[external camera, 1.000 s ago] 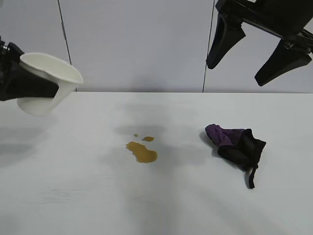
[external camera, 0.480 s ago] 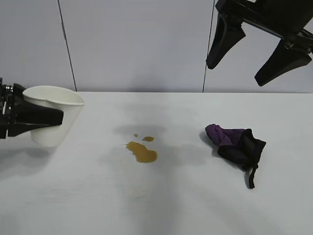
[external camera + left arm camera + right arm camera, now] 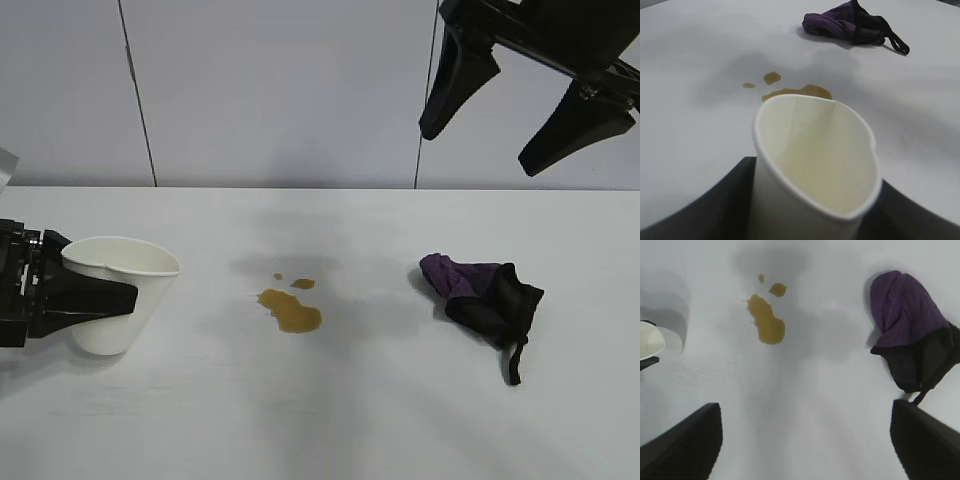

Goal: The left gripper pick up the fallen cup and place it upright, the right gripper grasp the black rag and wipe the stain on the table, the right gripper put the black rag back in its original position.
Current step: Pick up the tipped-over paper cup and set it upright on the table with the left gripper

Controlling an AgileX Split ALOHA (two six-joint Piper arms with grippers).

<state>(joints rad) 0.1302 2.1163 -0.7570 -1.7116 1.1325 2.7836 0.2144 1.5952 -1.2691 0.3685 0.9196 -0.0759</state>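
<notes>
The white paper cup (image 3: 122,295) stands nearly upright on the white table (image 3: 330,420) at the far left, its rim squeezed out of round. My left gripper (image 3: 105,297) is shut on the cup, fingers on both sides, as the left wrist view shows (image 3: 815,170). The brown stain (image 3: 290,310) with two small droplets lies mid-table, also in the right wrist view (image 3: 767,322). The black and purple rag (image 3: 485,298) lies at the right (image 3: 912,337). My right gripper (image 3: 510,115) hangs high above the rag, open and empty.
A grey panelled wall (image 3: 280,90) stands behind the table's far edge. The cup's rim also shows at the edge of the right wrist view (image 3: 650,340). Bare tabletop lies between the stain and the rag.
My left gripper has lowered the cup from the air down to the table and turned it from tilted to nearly upright. The right gripper has stayed in place.
</notes>
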